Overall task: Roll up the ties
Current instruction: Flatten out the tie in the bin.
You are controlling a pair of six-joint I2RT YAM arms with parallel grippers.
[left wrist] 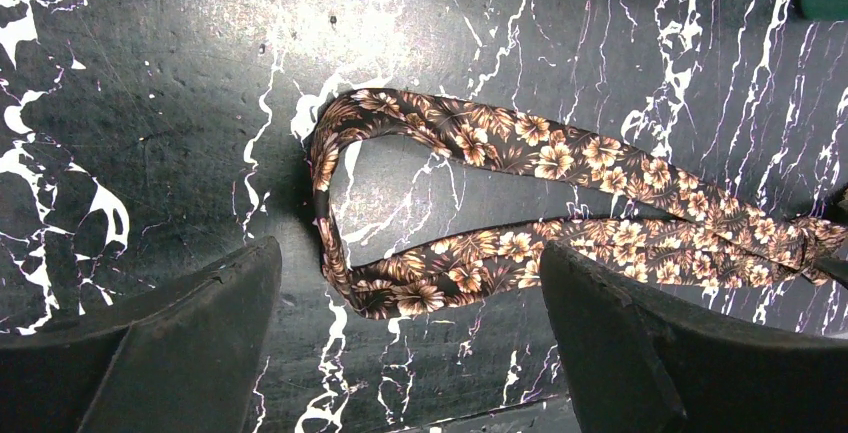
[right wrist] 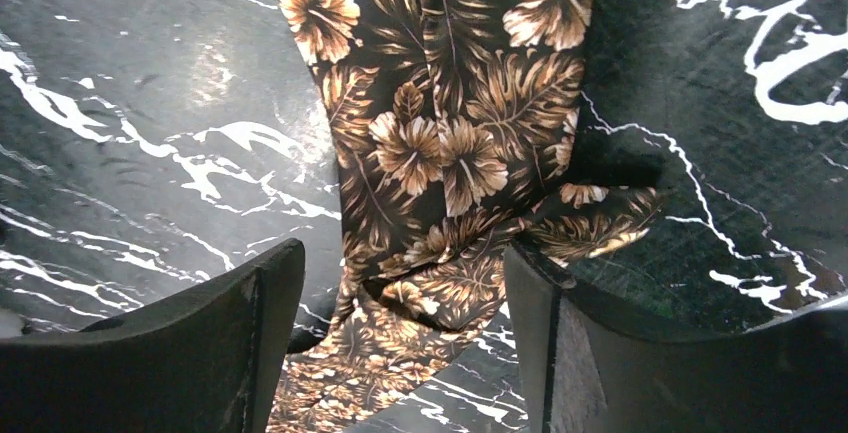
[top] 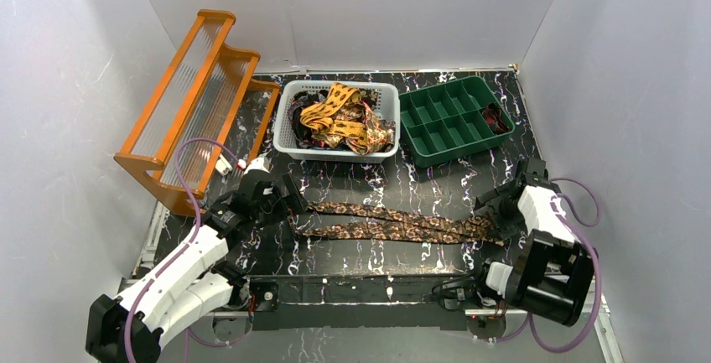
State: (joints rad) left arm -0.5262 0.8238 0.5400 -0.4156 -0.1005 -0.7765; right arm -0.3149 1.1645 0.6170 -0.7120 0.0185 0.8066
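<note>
One dark floral tie (top: 436,227) lies folded double across the marbled table (top: 419,183), its loop at the 9 o'clock end and its tips together at 3 o'clock. Several more ties (top: 339,116), yellow-orange and dark, are heaped in the white basket (top: 335,153) at 12 o'clock. At 1 o'clock the green divided tray (top: 444,155) holds something dark in one far-right compartment; I cannot tell what. An orange rack (top: 197,99) stands at 10 o'clock. The left gripper (left wrist: 410,343) hangs well above the loop, fingers spread around the fold. The right gripper (right wrist: 400,343) straddles the other end, fingers likewise apart, gripping nothing.
</note>
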